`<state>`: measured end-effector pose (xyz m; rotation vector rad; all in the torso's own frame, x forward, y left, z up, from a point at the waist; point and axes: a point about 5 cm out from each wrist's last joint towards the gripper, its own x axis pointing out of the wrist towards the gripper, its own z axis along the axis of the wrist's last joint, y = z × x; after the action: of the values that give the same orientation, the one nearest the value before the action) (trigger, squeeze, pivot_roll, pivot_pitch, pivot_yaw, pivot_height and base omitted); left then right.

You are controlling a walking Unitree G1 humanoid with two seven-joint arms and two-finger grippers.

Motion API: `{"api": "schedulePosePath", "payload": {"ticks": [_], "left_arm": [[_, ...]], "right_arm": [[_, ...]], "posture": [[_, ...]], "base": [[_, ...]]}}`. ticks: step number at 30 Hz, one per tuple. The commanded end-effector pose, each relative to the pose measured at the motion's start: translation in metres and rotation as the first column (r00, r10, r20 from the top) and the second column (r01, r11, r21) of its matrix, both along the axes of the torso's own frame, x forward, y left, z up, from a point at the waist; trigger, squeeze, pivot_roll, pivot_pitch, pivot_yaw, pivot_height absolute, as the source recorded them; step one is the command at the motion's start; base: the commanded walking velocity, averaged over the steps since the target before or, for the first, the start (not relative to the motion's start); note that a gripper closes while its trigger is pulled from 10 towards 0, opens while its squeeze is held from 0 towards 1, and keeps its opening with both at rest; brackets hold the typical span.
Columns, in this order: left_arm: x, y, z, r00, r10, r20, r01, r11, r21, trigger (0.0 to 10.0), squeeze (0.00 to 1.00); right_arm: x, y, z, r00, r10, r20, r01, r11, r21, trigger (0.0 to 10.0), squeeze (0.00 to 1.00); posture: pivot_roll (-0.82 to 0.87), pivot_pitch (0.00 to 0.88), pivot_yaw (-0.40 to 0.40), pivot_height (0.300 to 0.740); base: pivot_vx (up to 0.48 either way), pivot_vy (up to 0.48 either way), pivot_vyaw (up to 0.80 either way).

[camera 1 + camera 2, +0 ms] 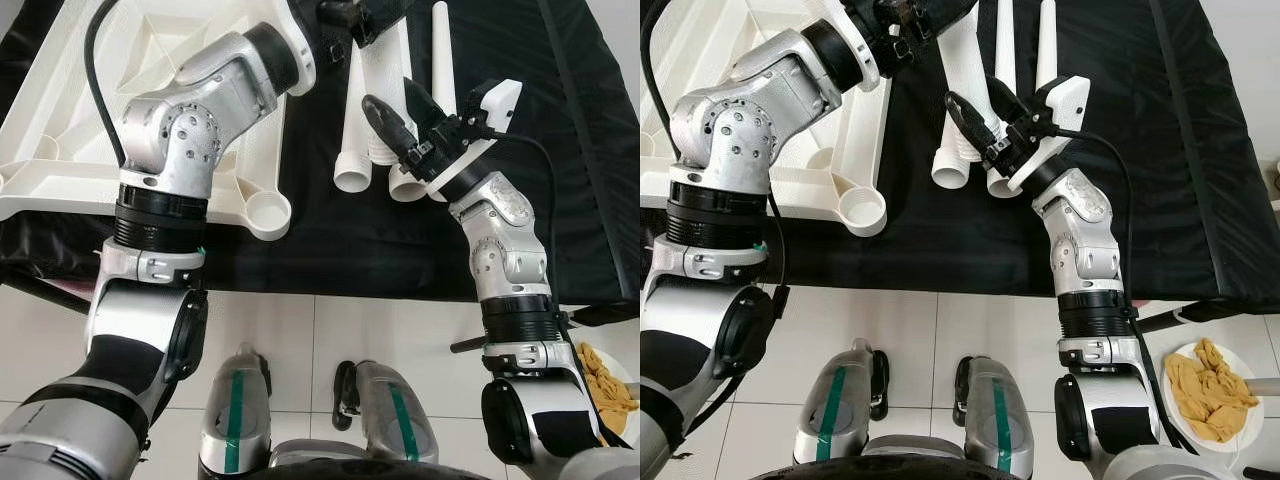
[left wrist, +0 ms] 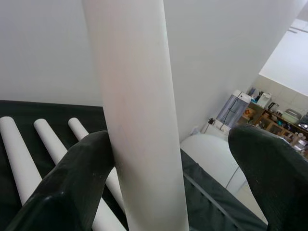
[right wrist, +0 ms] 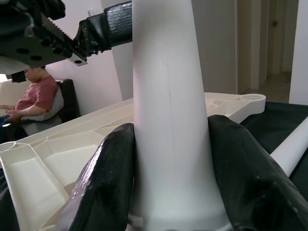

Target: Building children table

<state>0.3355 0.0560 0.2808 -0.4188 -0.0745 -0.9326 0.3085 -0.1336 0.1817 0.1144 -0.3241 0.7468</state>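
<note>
A white table leg [image 1: 388, 75] is held up above the black cloth, and both grippers are on it. My right gripper [image 1: 402, 112] is shut on it near its threaded end [image 3: 178, 211], both fingers pressed to its sides. My left gripper [image 1: 345, 15] reaches in at the top edge and straddles the same leg [image 2: 139, 120] farther up. There it is open: one finger [image 2: 72, 183] touches the leg and the other stands well apart. The white tabletop [image 1: 60, 150] lies upside down on the left, with a round corner socket [image 1: 268, 212] near the cloth's front edge.
More loose white legs [image 1: 352, 130] [image 1: 441, 50] lie beside the held one. The black cloth [image 1: 560, 150] has free room on the right. A basin with a crumpled yellow cloth [image 1: 1210, 390] sits on the tile floor at right. A person [image 3: 38, 96] sits in the background.
</note>
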Motion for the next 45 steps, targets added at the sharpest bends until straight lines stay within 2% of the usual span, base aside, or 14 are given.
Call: {"api": "schedulePosePath", "payload": {"ticks": [1,13,17,25,30,33,39,45], "left_arm": [[-0.014,-0.009,0.011,0.949,-0.287,0.129,0.292,0.956,-0.019,10.0,0.0],[-0.011,-0.011,0.021,0.948,-0.3,0.103,0.307,0.95,-0.061,10.0,0.0],[-0.007,-0.01,0.028,0.951,-0.295,0.094,0.302,0.95,-0.078,10.0,0.0],[0.005,-0.002,0.034,0.968,-0.237,0.08,0.241,0.97,-0.04,10.0,0.0],[0.008,0.0,0.036,0.971,-0.226,0.079,0.229,0.973,-0.036,10.0,0.0],[0.014,0.008,0.04,0.978,-0.193,0.081,0.194,0.981,-0.002,10.0,0.0],[0.017,0.017,0.043,0.982,-0.164,0.088,0.164,0.986,0.016,10.0,0.0],[0.017,0.019,0.045,0.983,-0.156,0.099,0.156,0.988,0.011,10.0,0.0]], "right_arm": [[-0.002,0.002,0.002,1.0,0.016,0.023,-0.016,1.0,-0.005,10.0,0.0],[-0.009,0.008,-0.005,0.998,0.053,0.014,-0.053,0.998,-0.028,10.0,0.0],[-0.012,0.009,-0.008,0.996,0.084,0.011,-0.083,0.994,-0.066,10.0,0.0],[-0.015,0.009,-0.012,0.995,0.1,0.01,-0.099,0.99,-0.098,10.0,0.0],[-0.015,0.009,-0.013,0.995,0.098,0.01,-0.096,0.99,-0.101,10.0,0.0],[-0.015,0.007,-0.014,0.996,0.089,0.012,-0.087,0.99,-0.107,10.0,0.0],[-0.015,0.006,-0.015,0.997,0.081,0.015,-0.079,0.99,-0.114,10.0,0.0],[-0.014,0.005,-0.014,0.997,0.076,0.019,-0.073,0.991,-0.116,10.0,0.0]], "posture": [[0.05,0.001,-0.003,0.74],[0.05,0.002,0.007,0.74],[0.04,0.0,0.007,0.74],[0.03,0.0,0.011,0.74],[0.03,0.0,0.011,0.74],[0.03,0.0,0.015,0.74],[0.03,0.0,0.016,0.74],[0.04,0.0,0.011,0.74]], "base": [[0.0,0.0,0.0],[0.0,0.0,0.0],[0.0,0.0,0.0],[0.0,0.0,0.0],[0.0,0.0,0.0],[0.0,0.0,0.0],[0.0,0.0,0.0],[0.0,0.0,0.0]]}}
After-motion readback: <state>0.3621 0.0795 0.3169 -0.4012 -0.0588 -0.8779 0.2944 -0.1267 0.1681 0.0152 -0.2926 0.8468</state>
